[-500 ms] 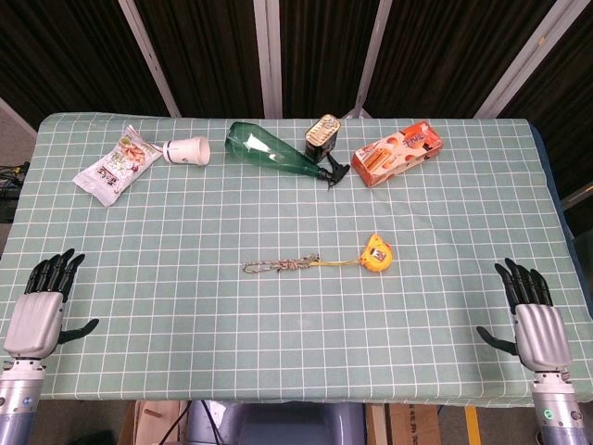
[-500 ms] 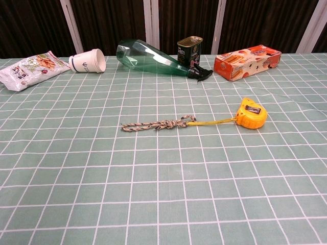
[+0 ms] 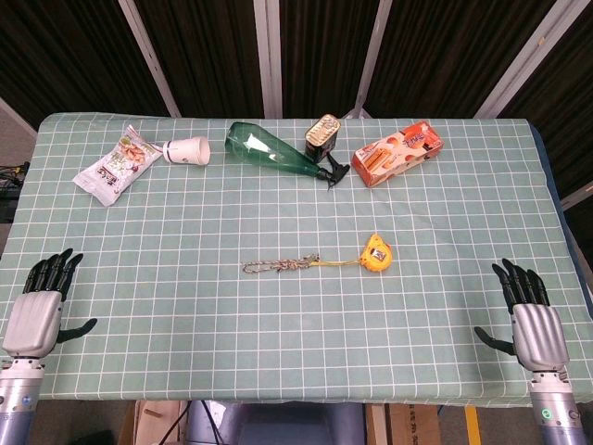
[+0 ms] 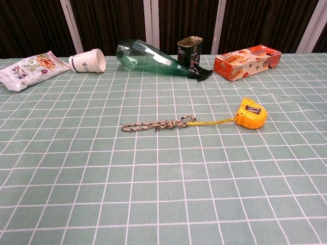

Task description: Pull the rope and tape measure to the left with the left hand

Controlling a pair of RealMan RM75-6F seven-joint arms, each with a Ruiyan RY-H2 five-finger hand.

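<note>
Left hand (image 3: 39, 306): near table edge, far left corner, fingers apart, holding nothing; well apart from the rope. Seen in head view only.

Right hand (image 3: 531, 320): near edge, far right, fingers likewise spread and empty.

Rope (image 4: 153, 124): short braided cord, grey-white with darker flecks, lying roughly straight along the table (image 3: 185, 306) near its centre, free end to the left. Right end knotted or bunched where it joins a thin yellow strip, apparently the tape's pulled-out blade or a strap; the join is too small to tell for certain.

Tape measure (image 4: 251, 113): small yellow case with dark inset on top, lying at the right end of the strip, right of centre.

Handling, judged: rope soft and limp, light; it should drag without resistance. Case rigid, compact, probably light enough to slide on the checked cloth when towed. Best hold is likely the free left end, pinched and drawn left so the case trails. Risk: blade may pay out instead of the case moving.
</note>
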